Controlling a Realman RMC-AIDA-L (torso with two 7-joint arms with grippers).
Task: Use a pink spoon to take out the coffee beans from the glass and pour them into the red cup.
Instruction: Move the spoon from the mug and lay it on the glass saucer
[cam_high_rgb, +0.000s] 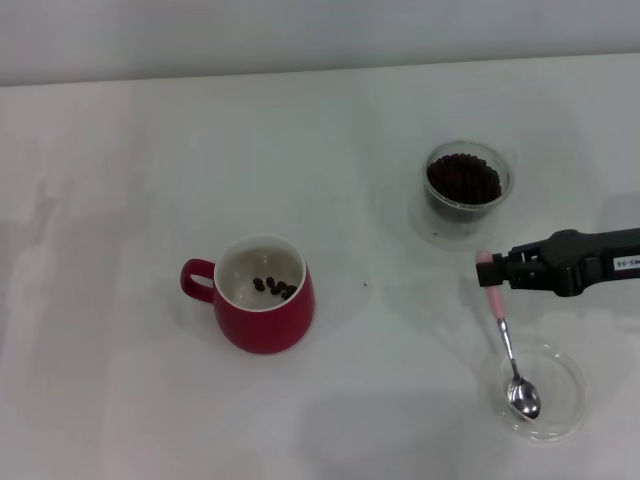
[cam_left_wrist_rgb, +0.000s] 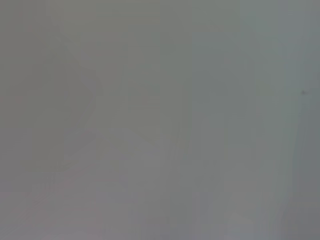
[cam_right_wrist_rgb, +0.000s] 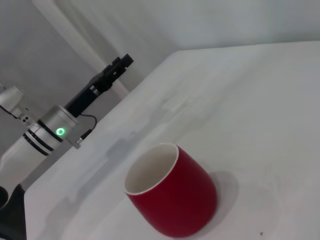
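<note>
The red cup (cam_high_rgb: 262, 297) stands left of centre on the white table, a few coffee beans (cam_high_rgb: 274, 287) lying on its white inside. At the back right, the glass (cam_high_rgb: 466, 180) holds a dark heap of beans (cam_high_rgb: 463, 177). My right gripper (cam_high_rgb: 500, 271) reaches in from the right and is shut on the upper end of the pink spoon (cam_high_rgb: 494, 296). The spoon's silver bowl (cam_high_rgb: 523, 397) rests in a shallow clear dish (cam_high_rgb: 560, 400). The right wrist view shows the red cup (cam_right_wrist_rgb: 175, 200) from the side. My left gripper (cam_right_wrist_rgb: 119, 65) is parked at the table's left side.
The white tabletop (cam_high_rgb: 150, 160) stretches to the left and behind the cup. The left wrist view shows only a plain grey surface. A small dark speck (cam_high_rgb: 365, 284) lies between the cup and the glass.
</note>
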